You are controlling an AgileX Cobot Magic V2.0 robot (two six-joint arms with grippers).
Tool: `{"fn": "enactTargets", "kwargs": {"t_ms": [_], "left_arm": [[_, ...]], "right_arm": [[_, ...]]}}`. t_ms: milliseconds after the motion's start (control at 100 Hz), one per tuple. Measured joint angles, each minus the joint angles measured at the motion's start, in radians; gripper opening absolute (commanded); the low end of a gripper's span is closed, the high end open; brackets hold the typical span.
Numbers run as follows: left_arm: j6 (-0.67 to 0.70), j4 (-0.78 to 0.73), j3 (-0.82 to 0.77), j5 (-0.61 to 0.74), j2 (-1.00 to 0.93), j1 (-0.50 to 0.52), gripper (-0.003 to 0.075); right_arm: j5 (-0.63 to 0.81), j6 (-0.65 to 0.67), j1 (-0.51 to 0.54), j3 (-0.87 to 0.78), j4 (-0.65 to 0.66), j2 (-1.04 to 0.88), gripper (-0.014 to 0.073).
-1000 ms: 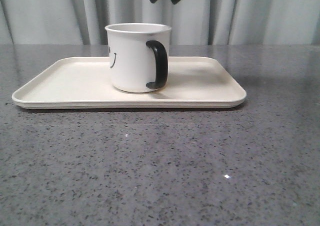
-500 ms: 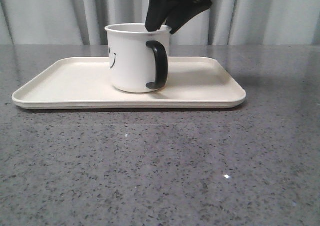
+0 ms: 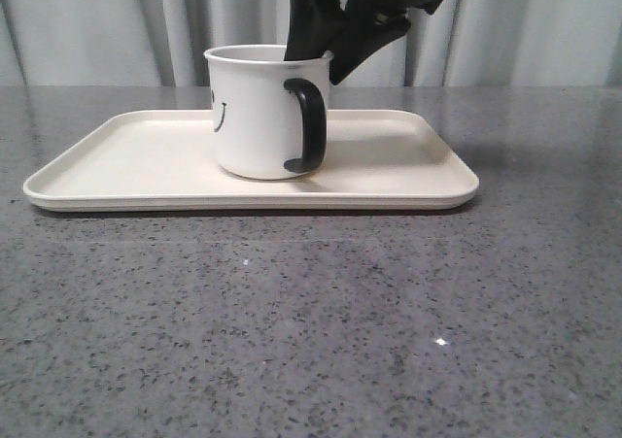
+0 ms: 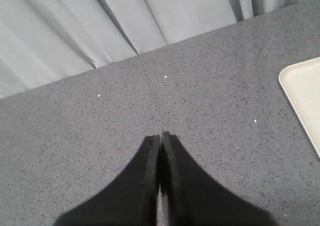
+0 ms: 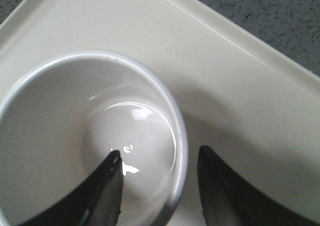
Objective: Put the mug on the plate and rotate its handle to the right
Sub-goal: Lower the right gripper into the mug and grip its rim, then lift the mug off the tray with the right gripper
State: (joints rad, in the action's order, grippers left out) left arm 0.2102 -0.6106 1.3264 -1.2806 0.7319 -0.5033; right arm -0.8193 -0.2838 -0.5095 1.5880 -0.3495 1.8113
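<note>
The white mug (image 3: 258,113) stands upright on the cream plate (image 3: 117,166), right of its middle. Its black handle (image 3: 307,125) faces the front, a little to the right. Part of the smiley face shows on its left side. My right gripper (image 3: 316,59) is open and comes down from above over the mug's right rim. In the right wrist view one finger is inside the mug (image 5: 60,136) and the other outside the wall, over the plate (image 5: 235,100); the gripper (image 5: 160,158) straddles the rim. My left gripper (image 4: 161,138) is shut and empty over bare table.
The grey speckled table (image 3: 311,331) spreads in front of the plate. Grey curtains (image 3: 97,25) hang behind the table. One corner of the plate (image 4: 302,93) shows in the left wrist view, off to the side of the left gripper.
My right gripper has come down from above the mug until its fingers straddle the right rim. The mug and plate have not moved.
</note>
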Motion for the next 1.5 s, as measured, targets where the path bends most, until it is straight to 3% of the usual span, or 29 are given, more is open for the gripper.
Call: {"fn": "enactTargets", "kwargs": {"t_ms": [80,150,310,690,1070,1330,1500], "left_arm": [[0.0,0.0,0.0,0.0,0.0,0.0,-0.002],[0.0,0.0,0.0,0.0,0.0,0.0,-0.002],[0.0,0.0,0.0,0.0,0.0,0.0,-0.002],[0.0,0.0,0.0,0.0,0.0,0.0,-0.002],[0.0,0.0,0.0,0.0,0.0,0.0,-0.002],[0.0,0.008,0.0,0.0,0.0,0.0,-0.002],[0.002,0.013,0.0,0.0,0.0,0.0,-0.002]], "right_arm": [[-0.002,0.0,0.0,0.0,0.0,0.006,0.0323],[-0.002,0.002,0.0,0.0,0.0,0.006,0.0226],[-0.002,0.004,0.0,0.0,0.0,0.006,-0.0122],[-0.057,-0.019,0.0,0.086,0.0,0.006,-0.0112],[-0.287,-0.292,0.0,0.441,0.014,0.006,-0.0113],[-0.414,-0.525,0.0,0.477,0.018,0.017,-0.0113],[-0.436,-0.568,0.0,0.477,0.018,0.066,-0.0113]]}}
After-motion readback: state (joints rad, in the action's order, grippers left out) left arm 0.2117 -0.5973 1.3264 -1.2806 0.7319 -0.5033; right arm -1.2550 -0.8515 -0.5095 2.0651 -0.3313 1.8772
